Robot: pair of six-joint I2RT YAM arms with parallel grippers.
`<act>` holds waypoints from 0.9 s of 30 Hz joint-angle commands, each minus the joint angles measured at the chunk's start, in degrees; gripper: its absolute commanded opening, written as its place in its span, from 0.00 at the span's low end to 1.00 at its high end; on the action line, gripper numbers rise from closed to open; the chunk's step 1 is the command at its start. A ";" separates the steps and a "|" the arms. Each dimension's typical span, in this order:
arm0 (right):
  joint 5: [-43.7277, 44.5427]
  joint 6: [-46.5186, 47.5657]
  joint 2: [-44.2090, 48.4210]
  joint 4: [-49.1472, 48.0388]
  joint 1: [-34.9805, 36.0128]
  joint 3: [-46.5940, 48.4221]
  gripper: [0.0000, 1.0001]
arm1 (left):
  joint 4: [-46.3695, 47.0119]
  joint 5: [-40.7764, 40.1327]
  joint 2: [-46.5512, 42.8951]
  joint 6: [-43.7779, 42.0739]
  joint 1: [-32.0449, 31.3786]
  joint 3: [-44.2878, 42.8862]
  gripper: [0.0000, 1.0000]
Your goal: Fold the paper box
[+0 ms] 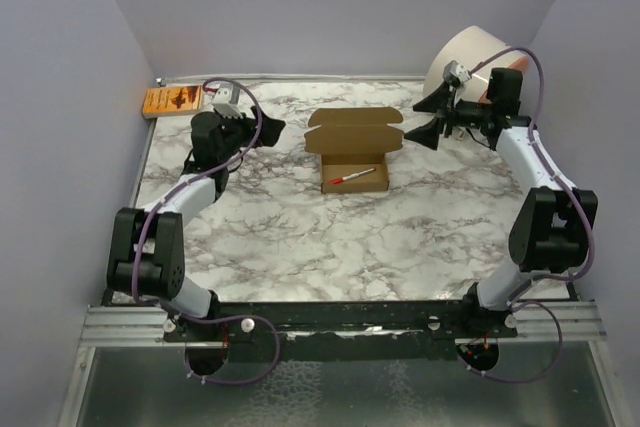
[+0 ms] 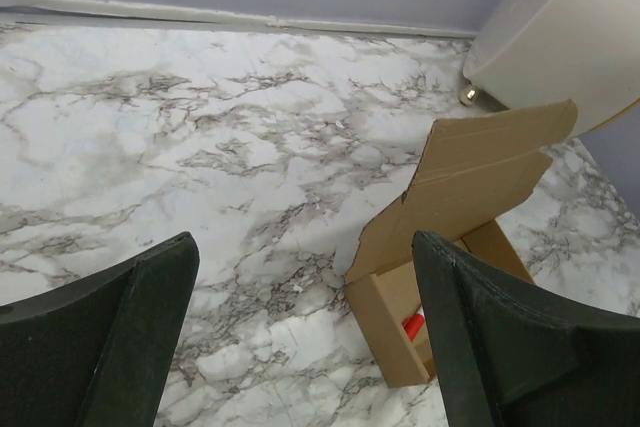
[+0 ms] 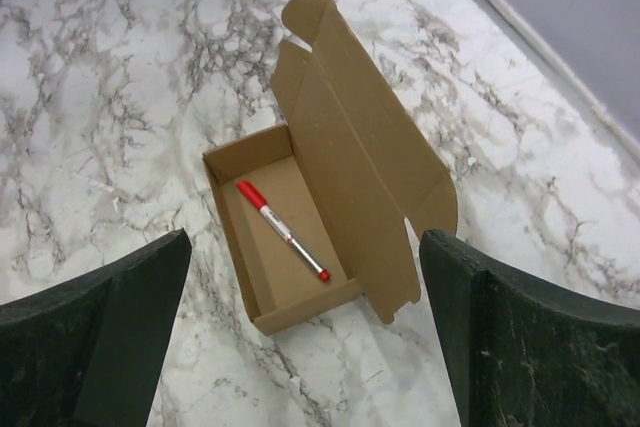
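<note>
A marble-patterned surface [image 1: 300, 237] sits inside pale lilac walls, with two black robot arms reaching in from the near edge. The paper box [image 1: 355, 152], plain brown cardboard, rests on the far half of the surface, roughly midway between the arms and touching neither. Its shallow tray is open. The lid is hinged along the far side and leans back, with rounded tabs at its ends. A pen with a red cap [image 3: 283, 230] lies diagonally inside the tray. The left pincer [image 2: 303, 239] hovers to the left of the box, spread wide and holding nothing. The right pincer [image 3: 305, 237] hovers to the right of the box, also spread wide and holding nothing. A small orange printed packet [image 1: 176, 100] lies in the far left corner. A large white cylinder [image 1: 468, 55] stands in the far right corner behind the right arm.
</note>
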State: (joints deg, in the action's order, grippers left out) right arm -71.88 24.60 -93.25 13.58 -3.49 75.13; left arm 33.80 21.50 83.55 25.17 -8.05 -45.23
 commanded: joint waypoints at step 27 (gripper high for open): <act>5.70 9.97 -24.94 30.26 -0.04 25.71 0.77 | -25.57 29.16 21.39 -18.05 4.92 -29.49 0.84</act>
State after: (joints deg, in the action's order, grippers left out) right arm -66.87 32.80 -115.28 39.88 -3.49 99.29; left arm 8.27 45.21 102.28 7.68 -4.25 -74.39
